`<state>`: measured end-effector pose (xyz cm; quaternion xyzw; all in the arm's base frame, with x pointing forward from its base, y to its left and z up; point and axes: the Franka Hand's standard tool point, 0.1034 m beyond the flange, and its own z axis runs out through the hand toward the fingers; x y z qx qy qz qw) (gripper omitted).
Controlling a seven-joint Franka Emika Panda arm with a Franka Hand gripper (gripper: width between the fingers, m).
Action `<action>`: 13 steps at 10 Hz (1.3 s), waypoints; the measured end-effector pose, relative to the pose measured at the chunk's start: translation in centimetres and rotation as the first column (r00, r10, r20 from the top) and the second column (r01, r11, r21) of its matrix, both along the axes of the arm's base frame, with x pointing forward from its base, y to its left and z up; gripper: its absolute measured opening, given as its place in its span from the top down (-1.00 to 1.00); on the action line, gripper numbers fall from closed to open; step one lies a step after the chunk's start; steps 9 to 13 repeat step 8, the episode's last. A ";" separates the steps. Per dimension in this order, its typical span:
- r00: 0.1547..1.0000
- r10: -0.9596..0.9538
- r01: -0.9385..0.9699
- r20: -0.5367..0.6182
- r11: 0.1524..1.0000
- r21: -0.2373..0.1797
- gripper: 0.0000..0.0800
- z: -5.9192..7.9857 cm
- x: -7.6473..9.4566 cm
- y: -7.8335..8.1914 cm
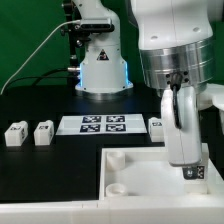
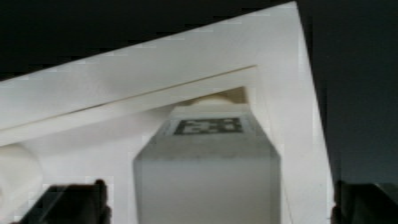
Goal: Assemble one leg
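One leg, a white square-section block, stands upright between my fingers, its tagged end down at a corner of the large white panel. In the exterior view this leg is over the panel's near corner on the exterior view's right. My gripper is open, with a dark finger on each side of the leg and a gap showing between each finger and it. The gripper hangs straight down over the leg. I cannot see whether the leg's end sits in a socket.
Two more legs lie at the exterior view's left. Another leg lies just behind my gripper. The marker board lies between them. The arm's base stands at the back. A round socket shows in one of the panel's far corners.
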<state>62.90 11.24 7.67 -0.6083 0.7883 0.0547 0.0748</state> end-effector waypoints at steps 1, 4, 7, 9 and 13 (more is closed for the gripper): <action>0.997 0.068 -0.068 0.019 0.998 0.003 -0.62 1.0 -0.5 0.3; 0.977 0.203 -0.203 0.074 0.979 0.005 -0.62 3.4 -0.2 0.5; 0.977 0.203 -0.204 0.068 0.979 0.004 -0.62 3.0 -0.3 0.5; 0.977 0.203 -0.204 0.068 0.979 0.004 -0.62 3.0 -0.3 0.5; 0.977 0.203 -0.204 0.068 0.979 0.004 -0.62 3.0 -0.3 0.5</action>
